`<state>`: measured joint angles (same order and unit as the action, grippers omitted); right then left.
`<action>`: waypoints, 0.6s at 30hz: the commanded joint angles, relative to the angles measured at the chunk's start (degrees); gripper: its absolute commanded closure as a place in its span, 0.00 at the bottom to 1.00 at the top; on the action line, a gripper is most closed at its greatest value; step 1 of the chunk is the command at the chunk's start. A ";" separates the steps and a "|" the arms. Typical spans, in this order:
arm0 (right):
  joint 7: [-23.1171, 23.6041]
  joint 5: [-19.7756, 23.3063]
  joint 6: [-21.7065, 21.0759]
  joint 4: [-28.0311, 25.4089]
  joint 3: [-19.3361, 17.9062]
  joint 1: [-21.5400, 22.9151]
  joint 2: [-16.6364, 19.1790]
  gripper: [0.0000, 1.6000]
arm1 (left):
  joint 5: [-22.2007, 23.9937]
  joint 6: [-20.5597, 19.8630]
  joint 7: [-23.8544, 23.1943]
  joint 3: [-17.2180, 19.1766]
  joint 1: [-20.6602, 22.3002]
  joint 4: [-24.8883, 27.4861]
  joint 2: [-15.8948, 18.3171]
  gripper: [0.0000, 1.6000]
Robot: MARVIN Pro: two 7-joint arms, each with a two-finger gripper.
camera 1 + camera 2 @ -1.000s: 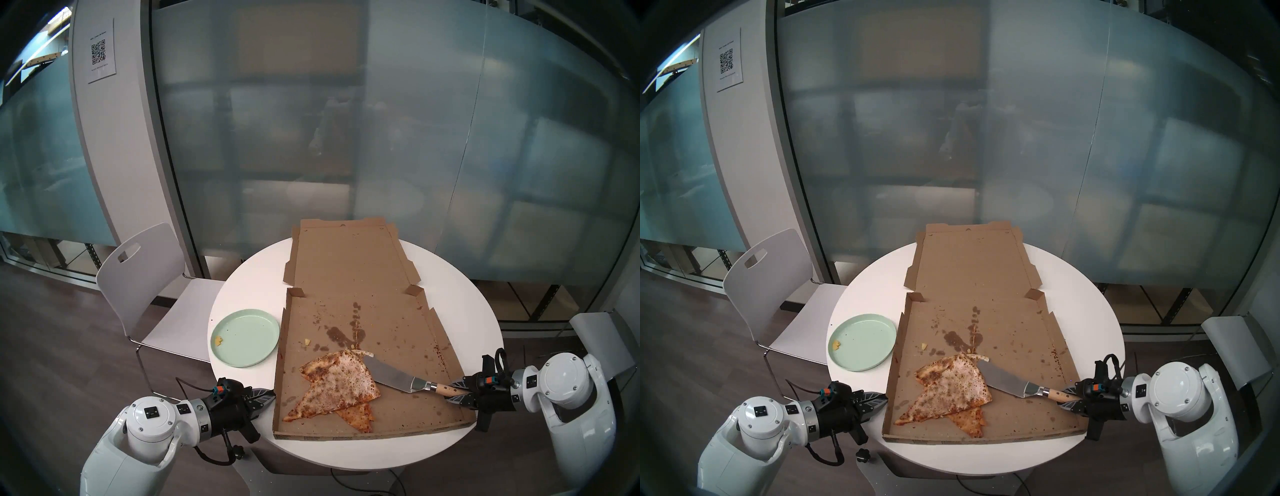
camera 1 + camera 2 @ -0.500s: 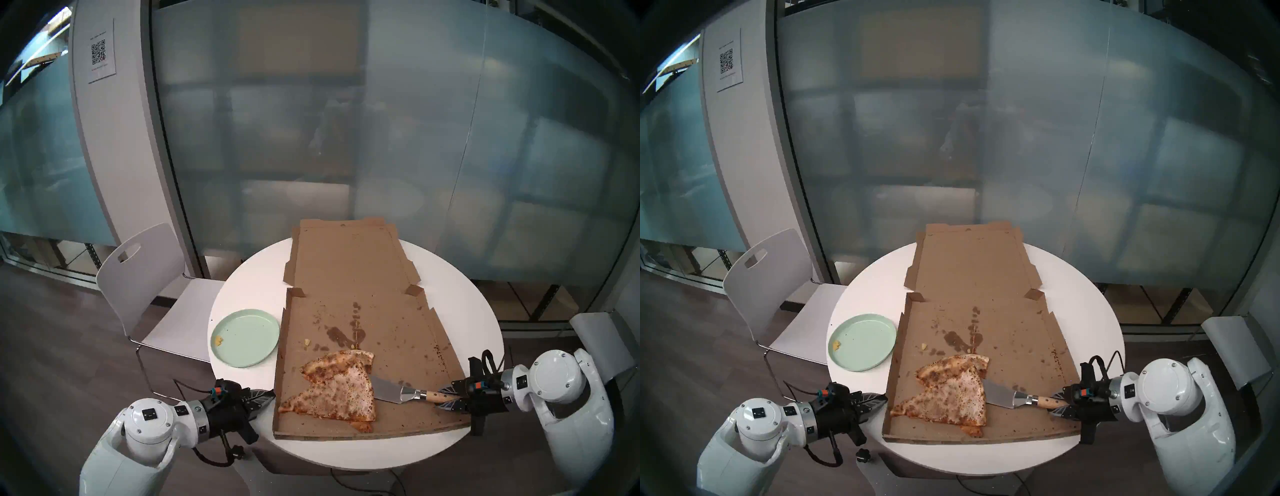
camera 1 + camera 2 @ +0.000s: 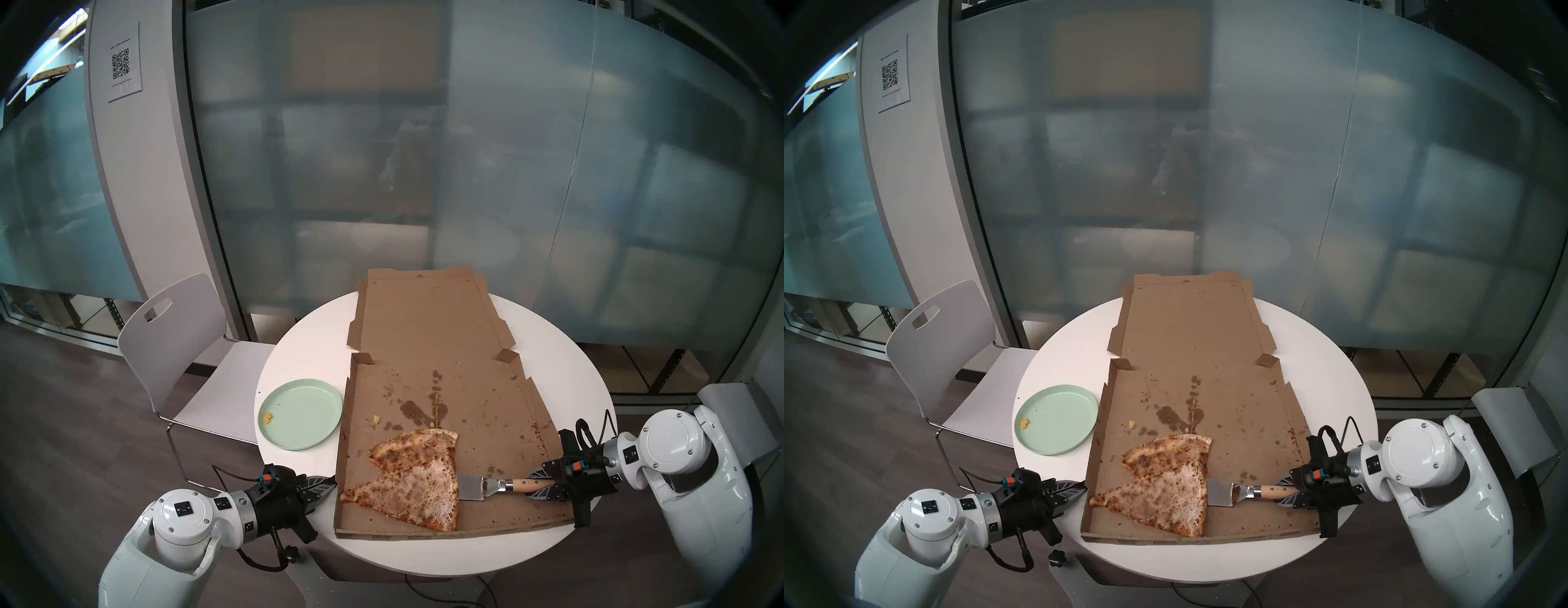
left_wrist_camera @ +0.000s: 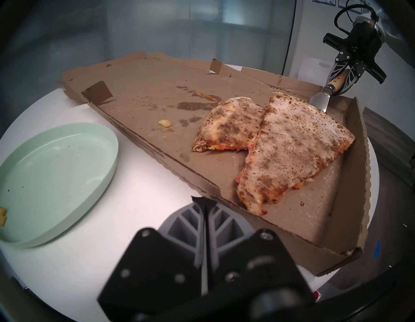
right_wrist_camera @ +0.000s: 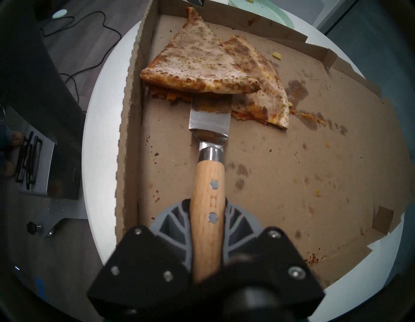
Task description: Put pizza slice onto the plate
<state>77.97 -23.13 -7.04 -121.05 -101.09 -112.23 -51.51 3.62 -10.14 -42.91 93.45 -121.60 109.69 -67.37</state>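
The pale, brown-speckled pizza slice (image 3: 418, 488) (image 3: 1170, 496) (image 4: 292, 146) (image 5: 197, 60) lies in the near left corner of the open pizza box (image 3: 488, 403), its tip against the left wall. My right gripper (image 3: 536, 484) (image 3: 1284, 491) (image 5: 207, 209) is shut on the wooden handle of a spatula (image 3: 471, 487) (image 5: 210, 117). The blade's front is under the slice's crust edge. My left gripper (image 3: 333, 484) (image 4: 204, 200) is shut and empty, just outside the box's left wall. The mint-green plate (image 3: 305, 403) (image 4: 54, 180) sits on the table left of the box.
A second, darker-browned slice (image 3: 403, 450) (image 4: 224, 126) lies partly under the pale one on its far side. The box lid (image 3: 424, 314) lies open towards the back. The plate holds a yellow crumb (image 3: 268, 418). White chairs stand at the left (image 3: 178, 339) and the right (image 3: 729, 420) of the round white table (image 3: 572, 373).
My right gripper moved left with the spatula and its blade slid under the slice. The slice turned and shifted towards the near left corner, covering the orange piece. The left arm barely moved.
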 commanded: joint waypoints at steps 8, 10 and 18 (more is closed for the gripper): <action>1.26 -0.10 -0.31 -0.49 4.72 5.48 0.40 1.00 | 0.62 0.54 -0.16 0.89 -0.09 0.52 -0.10 0.87; 1.73 -0.27 -0.41 -0.45 5.29 6.01 0.69 1.00 | 0.64 0.47 -0.19 0.93 -0.07 0.50 -0.15 0.87; 3.09 -0.05 -0.02 -0.22 6.05 7.24 1.52 1.00 | 0.54 0.28 -0.32 1.02 -0.04 0.32 -0.21 0.87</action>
<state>80.17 -23.56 -7.57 -120.74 -95.60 -107.36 -50.71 3.87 -9.93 -43.03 94.37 -121.86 109.37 -67.58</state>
